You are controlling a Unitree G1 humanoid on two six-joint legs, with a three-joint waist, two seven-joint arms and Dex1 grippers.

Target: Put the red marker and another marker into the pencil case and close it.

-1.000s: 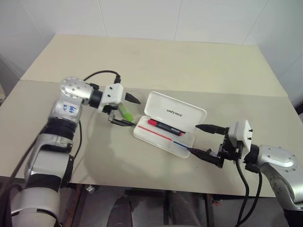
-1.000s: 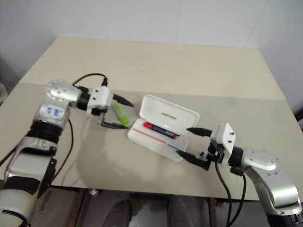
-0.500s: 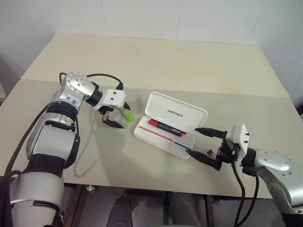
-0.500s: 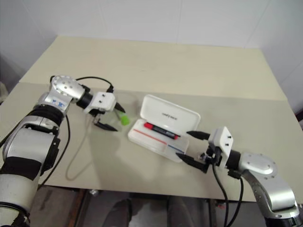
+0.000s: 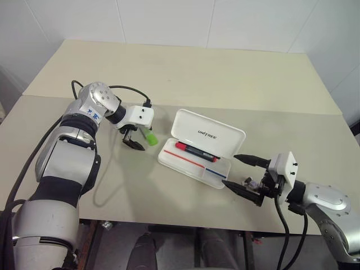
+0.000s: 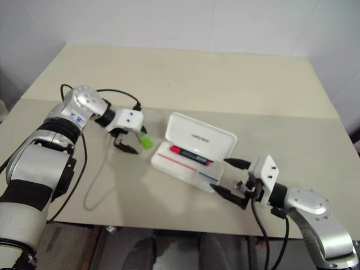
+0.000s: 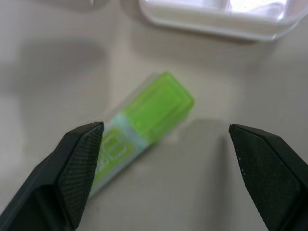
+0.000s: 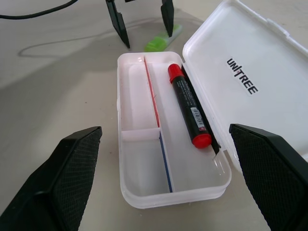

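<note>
Highlighter (image 7: 144, 122) lies flat, cap toward the pencil case (image 5: 209, 135); my left gripper (image 5: 138, 140) straddles it, jaws wide; right gripper (image 5: 241, 171) wide too.

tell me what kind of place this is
Probably a robot test bench or lab: a bare beige table against a white tiled wall, holding a white pencil case with a marker in it and a green highlighter.

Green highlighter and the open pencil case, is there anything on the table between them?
No, bare table separates the highlighter from the pencil case, as the left eye view shows.
</note>
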